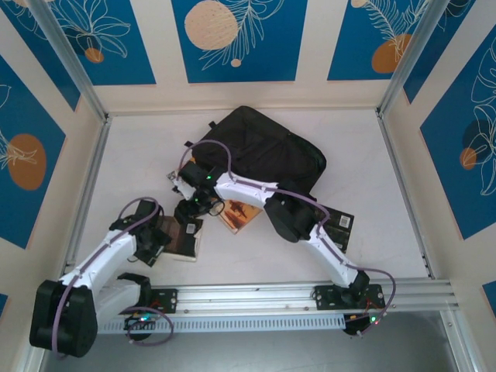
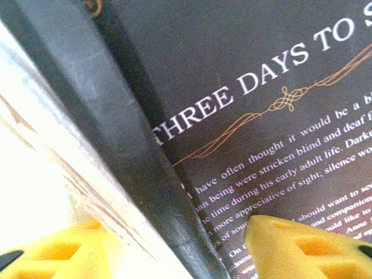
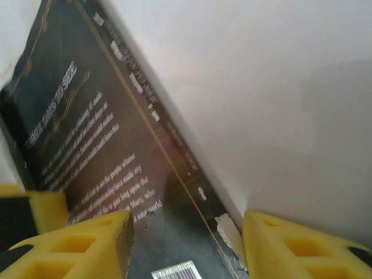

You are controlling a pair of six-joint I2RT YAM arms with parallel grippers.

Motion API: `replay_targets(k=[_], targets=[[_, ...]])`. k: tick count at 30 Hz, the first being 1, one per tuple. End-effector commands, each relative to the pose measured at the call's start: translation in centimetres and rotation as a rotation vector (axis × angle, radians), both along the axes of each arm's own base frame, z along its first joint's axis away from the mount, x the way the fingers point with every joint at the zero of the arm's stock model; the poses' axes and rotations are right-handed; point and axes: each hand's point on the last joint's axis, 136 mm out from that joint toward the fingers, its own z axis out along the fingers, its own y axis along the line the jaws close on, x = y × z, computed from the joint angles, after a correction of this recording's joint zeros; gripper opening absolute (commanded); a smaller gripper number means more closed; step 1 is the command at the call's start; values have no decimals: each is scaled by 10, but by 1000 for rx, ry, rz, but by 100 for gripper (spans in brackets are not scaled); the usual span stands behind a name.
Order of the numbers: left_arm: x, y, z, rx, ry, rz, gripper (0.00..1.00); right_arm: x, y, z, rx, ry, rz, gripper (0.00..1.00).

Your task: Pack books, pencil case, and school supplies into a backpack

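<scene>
Jointly at one dark book

Low on the table [image 1: 256, 263], the dark book [image 2: 261, 116] lies nearly flat. The left gripper [image 2: 174, 224] pinches it, one yellow finger against the page block and the other on the printed back cover. The right gripper [image 3: 186, 218] is spread wide over the same book's lower corner, one finger above the cover, the other above bare table. Just beside them lies an orange book [image 1: 239, 215]. The backpack [image 1: 267, 151] is behind it, and a black book [image 1: 339, 225] is well apart to the right.

White table [image 1: 256, 260]; blue leaf-print wall panels [image 1: 267, 43]; aluminium rail [image 1: 256, 297] in front.
</scene>
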Motion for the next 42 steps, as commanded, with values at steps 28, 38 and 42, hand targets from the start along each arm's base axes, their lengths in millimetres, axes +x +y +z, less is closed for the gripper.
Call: replay_targets(k=[28,38,42], targets=[[28,-62,-10,-316,-162,-166,47,-73,3,30,207,531,0,41],[40,-81,29,-382,-219,-326,70,-37,-33,62,264,365,-113,0],[57,-95,73,-432,-379,-432,82,-23,-62,96,344,332,-163,0]])
